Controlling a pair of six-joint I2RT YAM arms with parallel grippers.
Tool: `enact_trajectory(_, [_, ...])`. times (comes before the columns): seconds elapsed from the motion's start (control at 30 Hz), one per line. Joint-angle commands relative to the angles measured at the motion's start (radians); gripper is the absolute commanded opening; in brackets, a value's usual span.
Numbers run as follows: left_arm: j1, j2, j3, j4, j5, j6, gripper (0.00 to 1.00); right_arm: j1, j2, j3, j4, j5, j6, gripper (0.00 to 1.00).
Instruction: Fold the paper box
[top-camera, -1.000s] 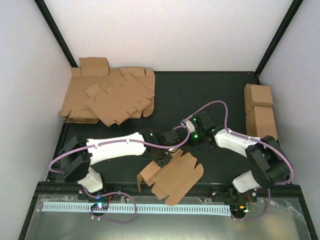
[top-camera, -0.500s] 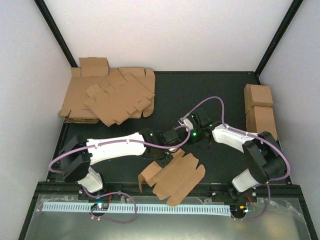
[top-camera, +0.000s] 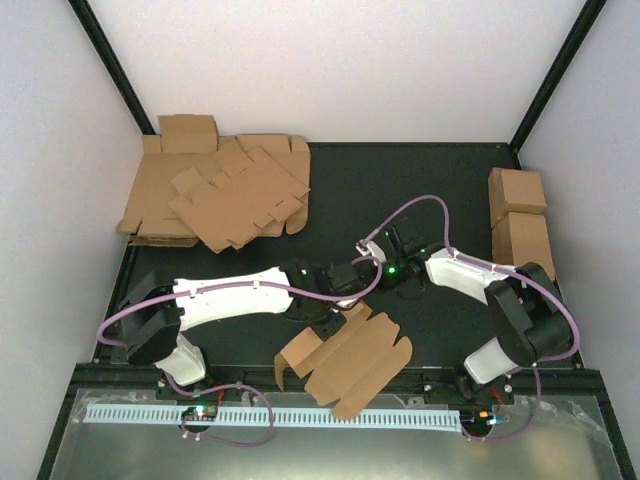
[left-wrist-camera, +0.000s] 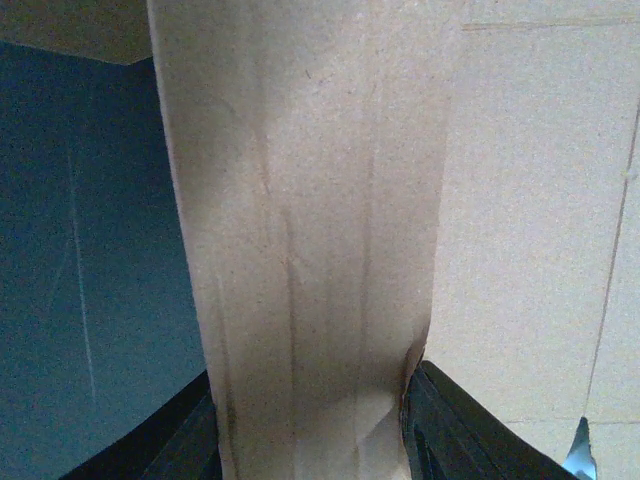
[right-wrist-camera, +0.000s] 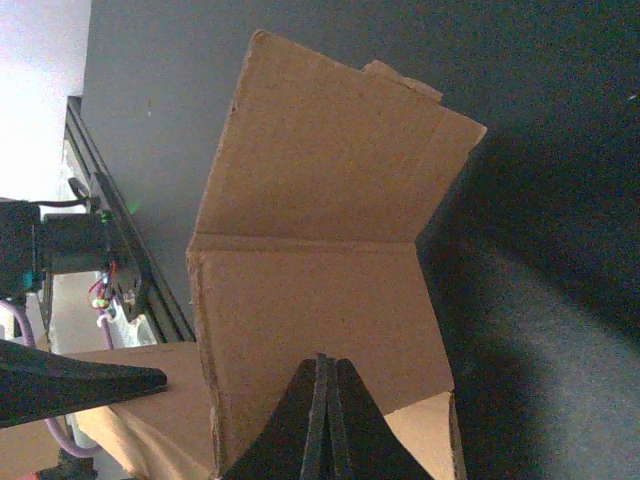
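Note:
The paper box (top-camera: 350, 360) is a flat brown die-cut sheet, partly folded, lying near the table's front edge between the arms. My left gripper (top-camera: 325, 318) is at its upper left edge. In the left wrist view a folded strip of the box (left-wrist-camera: 300, 220) fills the gap between my left gripper's (left-wrist-camera: 310, 425) black fingers (left-wrist-camera: 450, 435), which are shut on it. My right gripper (top-camera: 372, 292) is at the box's far corner. Its jaws (right-wrist-camera: 322, 370) are shut together with nothing between them, the tip against a raised panel of the box (right-wrist-camera: 320, 290) that creases into an angled flap above.
A heap of flat cardboard sheets (top-camera: 215, 195) lies at the back left. Two brown cardboard cuboids (top-camera: 520, 225) stand against the right wall. A metal rail with a white strip (top-camera: 300, 415) runs along the front edge. Purple cables loop over both arms.
The right arm has barely moved, its gripper only turning a little. The box has slid slightly towards the front right. The left gripper keeps its hold.

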Motion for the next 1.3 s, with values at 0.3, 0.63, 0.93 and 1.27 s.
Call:
enact_trajectory(0.3, [0.001,0.002,0.027,0.068,-0.037,0.019,0.45,-0.013,-0.095,-0.033,-0.071,0.225,0.044,0.02])
enact_trajectory(0.63, [0.002,0.001,0.026,0.062,-0.040,0.017,0.45,-0.063,-0.328,-0.089,0.021,0.553,0.007,0.14])
enact_trajectory(0.93, [0.001,-0.013,0.030,0.042,-0.050,0.031,0.45,-0.075,-0.426,-0.161,0.332,0.567,-0.249,0.64])
enact_trajectory(1.27, [0.001,-0.016,0.033,0.030,-0.064,0.035,0.45,-0.118,-0.286,0.070,-0.103,0.368,-0.355,0.68])
